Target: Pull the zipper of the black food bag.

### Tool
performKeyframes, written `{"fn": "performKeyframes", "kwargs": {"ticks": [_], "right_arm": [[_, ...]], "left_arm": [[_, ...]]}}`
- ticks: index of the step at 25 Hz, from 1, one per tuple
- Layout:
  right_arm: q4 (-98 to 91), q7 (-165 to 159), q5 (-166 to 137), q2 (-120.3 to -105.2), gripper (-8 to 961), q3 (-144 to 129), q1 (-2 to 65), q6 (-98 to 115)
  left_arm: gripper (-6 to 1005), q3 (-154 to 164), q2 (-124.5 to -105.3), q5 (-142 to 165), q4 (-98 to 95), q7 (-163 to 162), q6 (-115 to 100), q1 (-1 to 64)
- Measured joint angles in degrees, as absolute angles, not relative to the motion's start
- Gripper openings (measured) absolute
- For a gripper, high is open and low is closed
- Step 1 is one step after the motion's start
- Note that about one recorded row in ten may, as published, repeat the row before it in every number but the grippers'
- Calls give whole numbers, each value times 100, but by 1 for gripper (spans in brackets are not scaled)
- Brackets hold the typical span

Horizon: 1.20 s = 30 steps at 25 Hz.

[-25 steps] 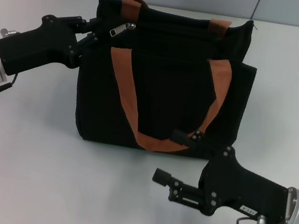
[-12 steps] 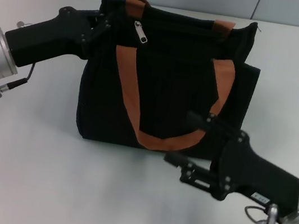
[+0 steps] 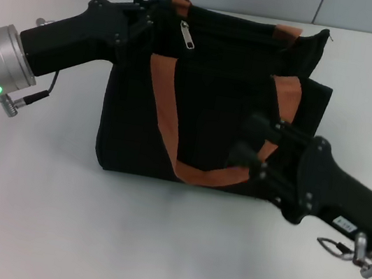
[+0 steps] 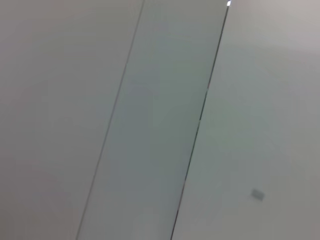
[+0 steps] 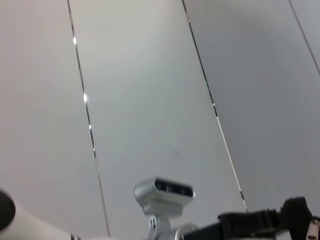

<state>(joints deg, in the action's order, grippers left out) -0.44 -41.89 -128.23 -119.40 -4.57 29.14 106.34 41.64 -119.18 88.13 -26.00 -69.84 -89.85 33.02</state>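
Zipper [image 3: 186, 34] hanging lengthwise (tab downward), black food bag [image 3: 213, 101] upright

No legible text (arm sticker [image 3: 346, 224] unreadable).

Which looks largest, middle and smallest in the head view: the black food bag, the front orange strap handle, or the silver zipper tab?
1. The black food bag, by far the largest.
2. The front orange strap handle, a long loop across the bag's front.
3. The zipper tab, a tiny silver piece near the top edge.
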Motion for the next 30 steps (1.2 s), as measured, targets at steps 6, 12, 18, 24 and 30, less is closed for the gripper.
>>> {"fn": "performKeyframes", "kwargs": {"ticks": [6,12,18,24,30], "right_arm": [[-32,-5292,-12822,-11944,549,62,3044,10564],[148,-6647,-12822,-11950,348,570,3112,10075],[212,-6907,-12823,-11962,355,578,3295,10008],[377,-7088,-12824,-11961,356,783,3390,9697],[402,-7418,-12823,-11956,354,894,3546,9364]], "left_arm": [[31,4869,-11917,8184,-2551,-6707,-9044,3307],[31,5420,-11918,7702,-2526,-6412,-9006,3313],[31,5453,-11918,7669,-2526,-6393,-8984,3383],[32,5480,-11918,7664,-2528,-6390,-8975,3446],[32,5531,-11918,7663,-2531,-6388,-8997,3509]]}}
